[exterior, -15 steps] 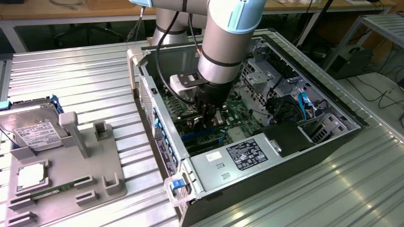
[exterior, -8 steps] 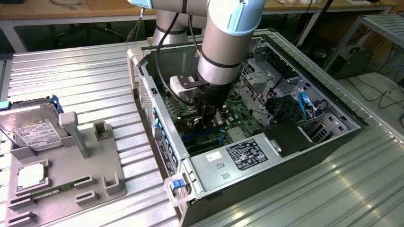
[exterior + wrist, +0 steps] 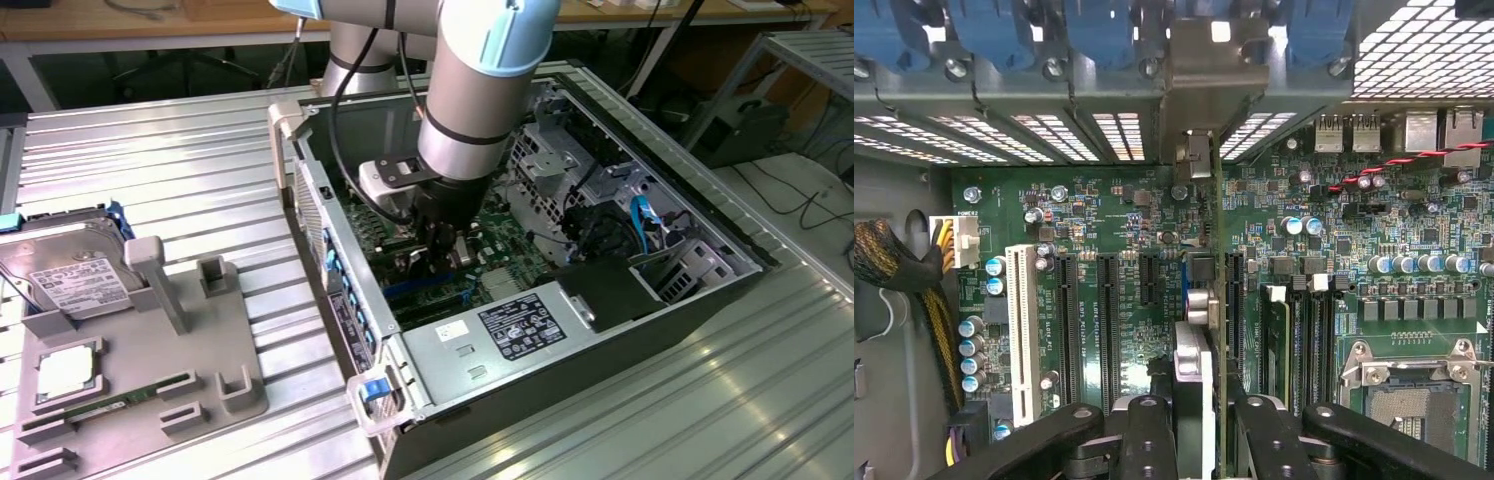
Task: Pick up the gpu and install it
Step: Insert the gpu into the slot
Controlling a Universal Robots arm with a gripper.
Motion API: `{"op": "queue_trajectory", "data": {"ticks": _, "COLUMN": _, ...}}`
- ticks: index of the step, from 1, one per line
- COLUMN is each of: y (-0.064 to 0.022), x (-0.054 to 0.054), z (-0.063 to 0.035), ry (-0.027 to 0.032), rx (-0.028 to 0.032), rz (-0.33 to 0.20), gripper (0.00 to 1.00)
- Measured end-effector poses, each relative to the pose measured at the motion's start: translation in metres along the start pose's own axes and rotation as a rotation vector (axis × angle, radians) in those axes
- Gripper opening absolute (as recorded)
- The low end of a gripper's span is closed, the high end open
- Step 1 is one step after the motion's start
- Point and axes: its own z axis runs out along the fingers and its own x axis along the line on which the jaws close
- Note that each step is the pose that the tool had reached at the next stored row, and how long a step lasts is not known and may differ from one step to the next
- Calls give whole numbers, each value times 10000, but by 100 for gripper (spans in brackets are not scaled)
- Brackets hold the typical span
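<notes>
Fingers (image 3: 1197, 425) around thin flat gpu (image 3: 1206, 250)

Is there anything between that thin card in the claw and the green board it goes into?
Nothing visible blocks it. The gripper holds the thin dark gpu card edge-on, right over the green motherboard, between the long black slots.

Lab or workshop: ribbed metal workbench (image 3: 174, 170), open PC case (image 3: 534, 250), wooden benches (image 3: 134, 20), floor cables (image 3: 801, 200).
</notes>
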Motion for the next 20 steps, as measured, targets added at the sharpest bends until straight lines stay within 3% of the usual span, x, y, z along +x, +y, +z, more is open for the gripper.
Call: {"op": "queue_trajectory", "data": {"ticks": 20, "y": 0, "x": 7, "z": -8, "ry": 1, "rx": 0, "rz": 1, "gripper": 28}}
